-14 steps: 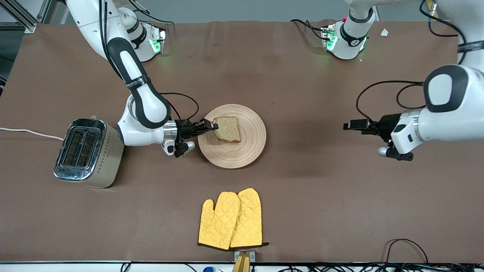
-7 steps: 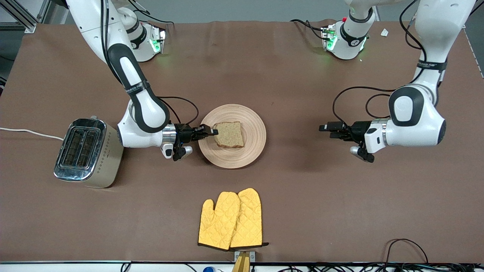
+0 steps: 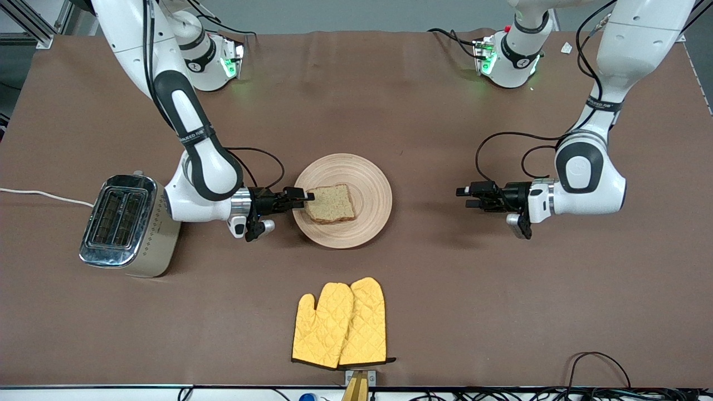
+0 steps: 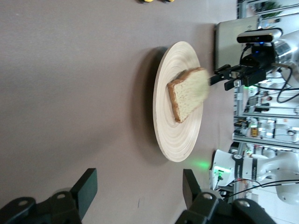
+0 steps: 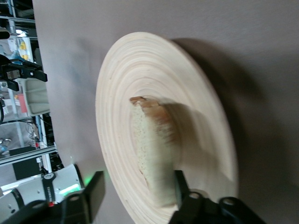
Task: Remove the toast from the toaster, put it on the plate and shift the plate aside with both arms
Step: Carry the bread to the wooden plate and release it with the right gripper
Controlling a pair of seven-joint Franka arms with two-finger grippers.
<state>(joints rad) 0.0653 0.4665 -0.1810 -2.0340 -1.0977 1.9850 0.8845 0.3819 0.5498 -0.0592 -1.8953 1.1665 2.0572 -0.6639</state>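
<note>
While the speckled tan toast slice [image 3: 330, 203] tips down onto the round pale wooden plate [image 3: 372, 179], the right gripper [image 3: 303, 195], fingers apart, sits at its edge; the left gripper [image 3: 467, 197] hovers wide over the bench [image 3: 423, 267].

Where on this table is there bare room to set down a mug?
Bare cloth lies between the plate and the open left pincer, and between the plate and the oven mitts. It is crowded where the right pincer, open beside the toast, reaches in from the toaster.
</note>
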